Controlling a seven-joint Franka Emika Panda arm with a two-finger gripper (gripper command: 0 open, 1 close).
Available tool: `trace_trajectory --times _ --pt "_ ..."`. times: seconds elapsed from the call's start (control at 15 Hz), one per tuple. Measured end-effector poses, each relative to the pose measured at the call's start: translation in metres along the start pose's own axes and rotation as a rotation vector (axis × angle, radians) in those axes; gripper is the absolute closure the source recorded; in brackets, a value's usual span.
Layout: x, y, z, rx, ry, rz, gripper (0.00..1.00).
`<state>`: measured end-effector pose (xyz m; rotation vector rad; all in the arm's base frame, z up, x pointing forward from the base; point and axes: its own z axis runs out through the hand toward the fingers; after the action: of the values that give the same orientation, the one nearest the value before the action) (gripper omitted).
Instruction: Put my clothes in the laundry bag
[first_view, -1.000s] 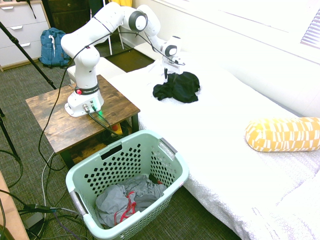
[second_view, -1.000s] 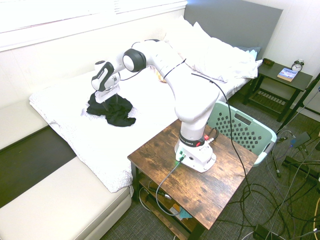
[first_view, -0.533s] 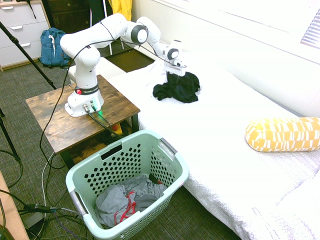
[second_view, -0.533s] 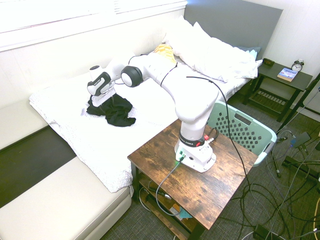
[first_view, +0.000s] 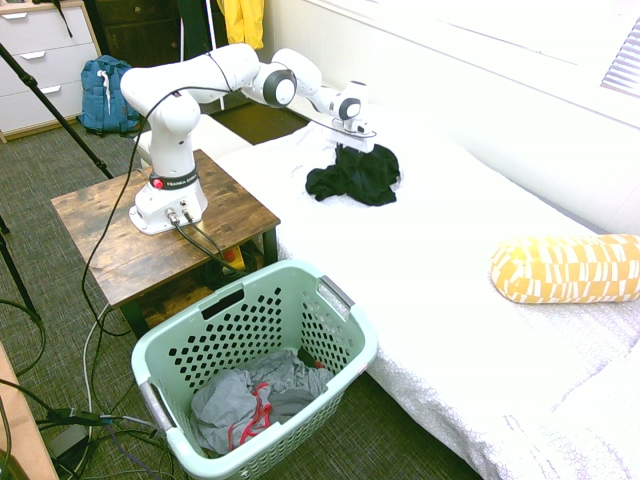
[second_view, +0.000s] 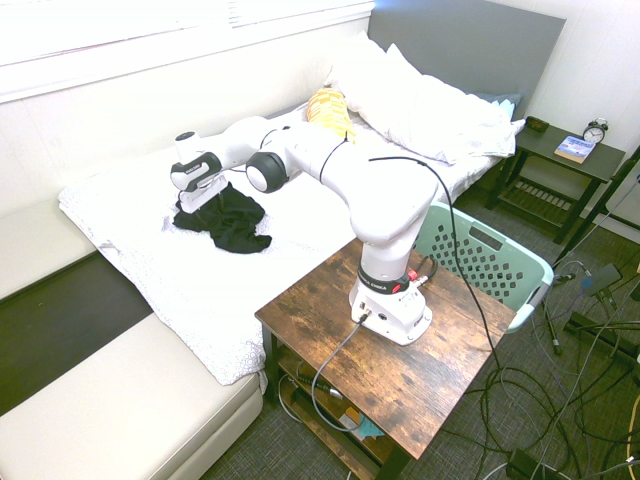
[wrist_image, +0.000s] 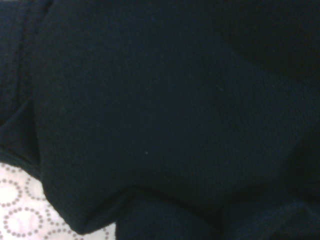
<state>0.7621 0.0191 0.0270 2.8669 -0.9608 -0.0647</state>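
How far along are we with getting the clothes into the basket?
Grey garment with red trim: already inside the mint-green perforated plastic basket. In hand: the white gripper is down at the crumpled black fabric garment on the bed. Left: lifting, carrying and dropping it in.

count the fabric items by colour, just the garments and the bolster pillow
Black garment: 1, on the bed
Grey garment with red trim: 1, in the laundry basket
Yellow-and-white bolster pillow: 1, on the bed
Total: 3
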Motion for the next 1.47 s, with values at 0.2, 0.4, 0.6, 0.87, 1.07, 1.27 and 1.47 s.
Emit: trace_trajectory --times 0.2,0.4,0.6,0.87,1.07,1.27,1.47 --pt "0.006 0.01 0.005 0.013 -0.015 0.027 1.0" --pt "0.002 0.013 0.016 0.015 -0.027 0.035 1.0" --pt "-0.003 0.021 0.023 0.011 -0.033 0.043 1.0" --pt "-0.004 0.045 0.008 -0.02 -0.039 0.057 1.0" --pt "-0.008 0.06 -0.015 -0.024 -0.04 0.069 1.0" --pt "-0.012 0.073 -0.051 -0.022 -0.027 0.08 1.0" --pt "-0.011 0.089 -0.119 0.008 0.007 0.092 1.0"
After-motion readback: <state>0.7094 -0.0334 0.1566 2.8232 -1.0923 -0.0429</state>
